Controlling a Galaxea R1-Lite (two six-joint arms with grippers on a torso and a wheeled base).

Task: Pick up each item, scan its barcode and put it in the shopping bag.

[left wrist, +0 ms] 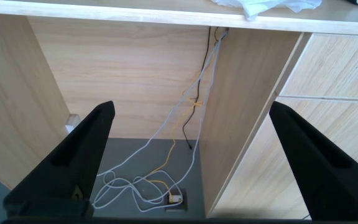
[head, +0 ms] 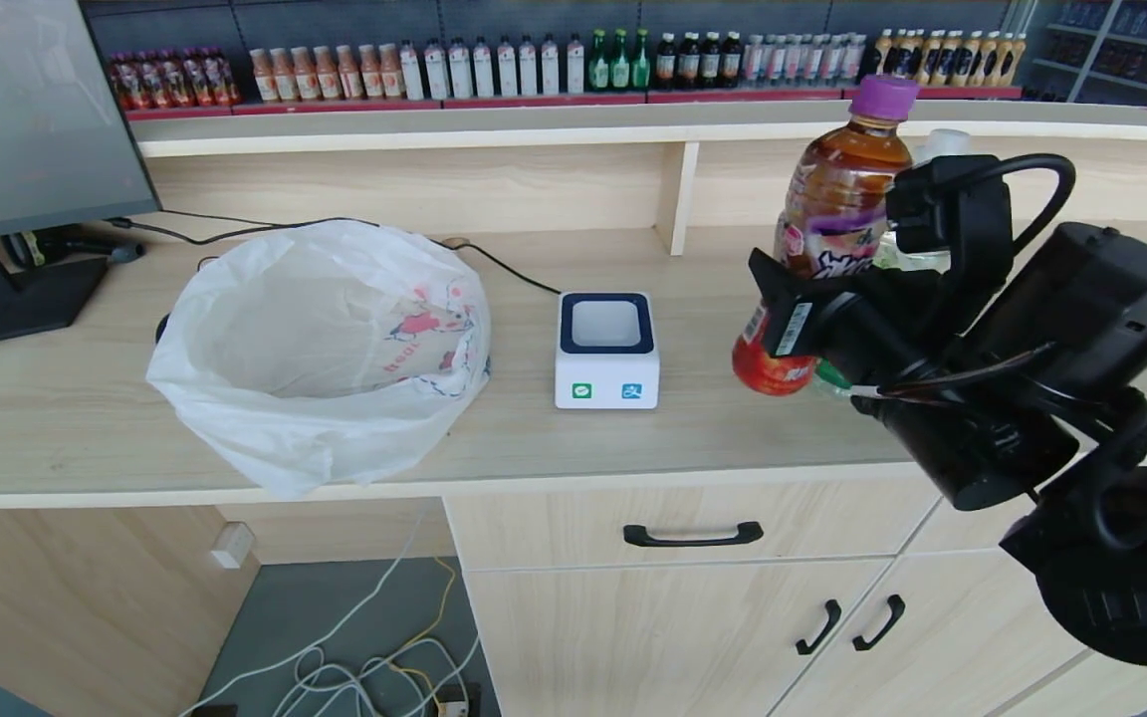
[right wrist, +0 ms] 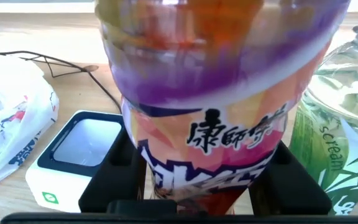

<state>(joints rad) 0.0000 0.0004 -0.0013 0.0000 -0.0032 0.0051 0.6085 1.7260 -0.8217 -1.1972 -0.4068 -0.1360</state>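
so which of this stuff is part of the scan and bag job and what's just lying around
Job: tea bottle in the right gripper; clear green-label bottle beside it; barcode scanner; shopping bag.

Lying about: monitor; drinks on the back shelf; cables under the counter.

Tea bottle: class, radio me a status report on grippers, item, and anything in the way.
Right gripper shut on tea bottle, right of scanner. Left gripper open, down below the counter. Green-labelled bottle close beside it; path to scanner open.
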